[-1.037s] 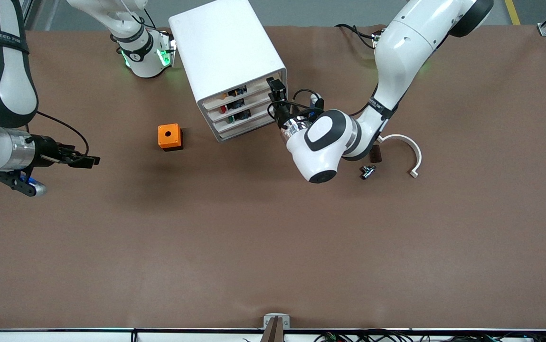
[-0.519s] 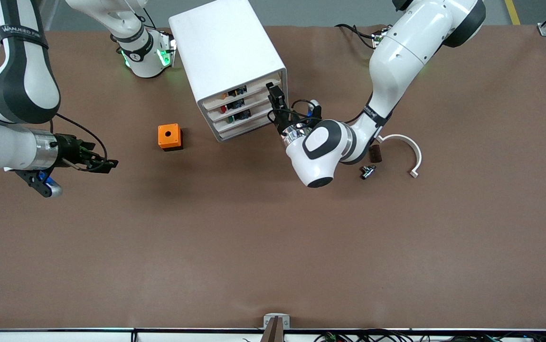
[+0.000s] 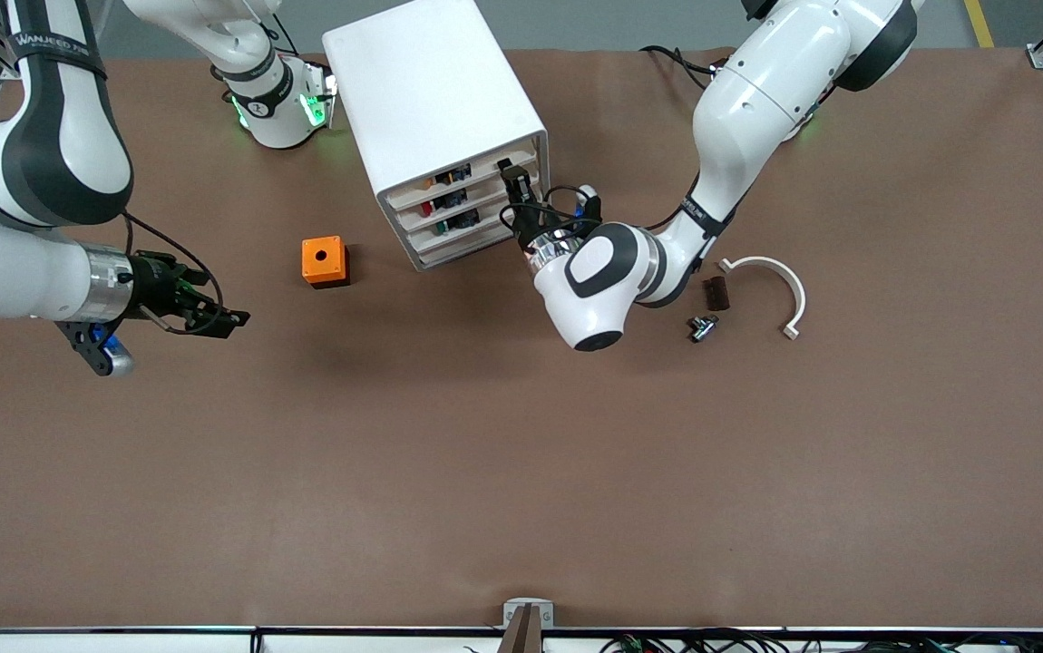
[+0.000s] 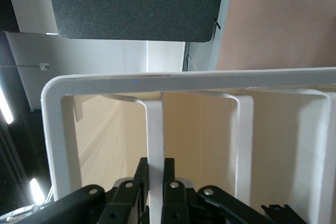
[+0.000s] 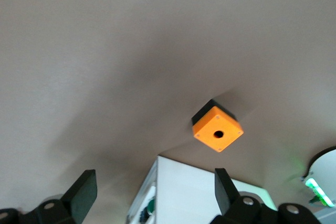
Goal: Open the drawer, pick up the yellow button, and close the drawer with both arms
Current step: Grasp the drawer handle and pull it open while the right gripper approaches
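Observation:
The white cabinet (image 3: pixel 431 91) stands near the arms' bases, its four drawers facing the front camera at a slant. The uppermost drawer (image 3: pixel 476 172) sits in, level with the three below. My left gripper (image 3: pixel 512 178) is at that drawer's end, shut on its thin white front lip (image 4: pixel 155 124); the left wrist view shows the fingers (image 4: pixel 169 169) clamped either side of it. Small dark and orange parts (image 3: pixel 445 176) show in the drawer's slot, too small to name as the button. My right gripper (image 3: pixel 233 319) is open and empty, high over the table beside the orange cube.
The orange cube with a round hole (image 3: pixel 323 260) sits beside the cabinet toward the right arm's end, also in the right wrist view (image 5: pixel 218 128). A white curved piece (image 3: pixel 780 277), a dark brown block (image 3: pixel 715 292) and a small metal part (image 3: pixel 701 327) lie beside the left arm.
My right gripper has moved along the table toward the orange cube. My left gripper has shifted a little along the drawer fronts toward the right arm's end.

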`<control>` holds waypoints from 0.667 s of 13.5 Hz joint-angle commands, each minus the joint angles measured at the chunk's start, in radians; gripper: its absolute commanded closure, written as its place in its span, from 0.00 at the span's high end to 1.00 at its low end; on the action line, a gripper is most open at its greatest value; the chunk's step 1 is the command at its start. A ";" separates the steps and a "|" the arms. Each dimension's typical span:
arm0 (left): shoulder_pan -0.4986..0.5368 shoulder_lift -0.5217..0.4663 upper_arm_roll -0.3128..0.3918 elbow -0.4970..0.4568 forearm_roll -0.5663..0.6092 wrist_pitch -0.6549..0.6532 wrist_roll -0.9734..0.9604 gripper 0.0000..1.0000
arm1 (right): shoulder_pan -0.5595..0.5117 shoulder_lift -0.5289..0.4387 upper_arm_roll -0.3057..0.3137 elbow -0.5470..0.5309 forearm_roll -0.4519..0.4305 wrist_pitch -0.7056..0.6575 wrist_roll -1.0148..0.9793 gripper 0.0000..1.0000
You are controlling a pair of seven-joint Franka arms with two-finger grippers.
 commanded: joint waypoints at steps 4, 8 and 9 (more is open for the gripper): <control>0.076 0.012 0.071 0.120 -0.011 -0.001 -0.006 0.03 | 0.125 -0.035 -0.003 -0.002 0.022 0.089 0.237 0.99; 0.076 0.012 0.135 0.151 -0.014 0.033 0.032 0.12 | 0.280 -0.035 -0.003 0.000 0.013 0.156 0.432 0.99; 0.076 0.012 0.145 0.151 -0.014 0.054 0.034 0.23 | 0.321 -0.035 -0.003 0.000 0.012 0.181 0.486 0.99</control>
